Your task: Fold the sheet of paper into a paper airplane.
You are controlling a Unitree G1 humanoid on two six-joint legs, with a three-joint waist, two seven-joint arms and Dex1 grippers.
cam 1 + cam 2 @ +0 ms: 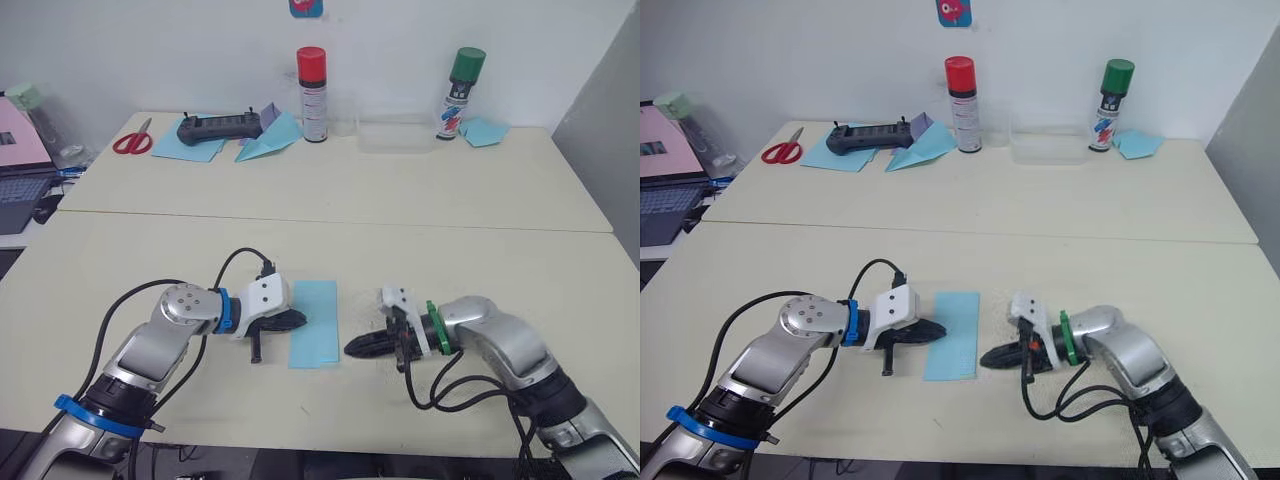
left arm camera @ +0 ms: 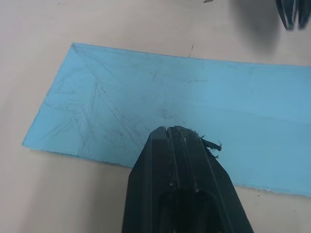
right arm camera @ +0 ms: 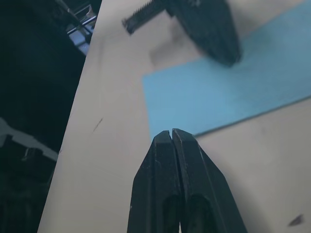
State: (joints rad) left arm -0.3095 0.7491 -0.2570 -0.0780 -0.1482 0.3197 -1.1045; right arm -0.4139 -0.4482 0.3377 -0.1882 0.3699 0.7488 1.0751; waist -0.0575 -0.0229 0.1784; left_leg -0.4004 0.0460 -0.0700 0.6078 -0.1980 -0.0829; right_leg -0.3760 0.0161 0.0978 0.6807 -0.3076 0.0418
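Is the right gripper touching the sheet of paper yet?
No. The right gripper, fingers shut, is moving over bare table just off the edge of the sheet of paper.

Thin matt light-blue sheet of paper, scored with faint grey crease lines; smooth matt cream table beneath. Black plastic-looking left gripper, dull, frayed at the tip; right gripper likewise black with a slight sheen. At 12 o'clock, glossy spray cans, clear plastic box
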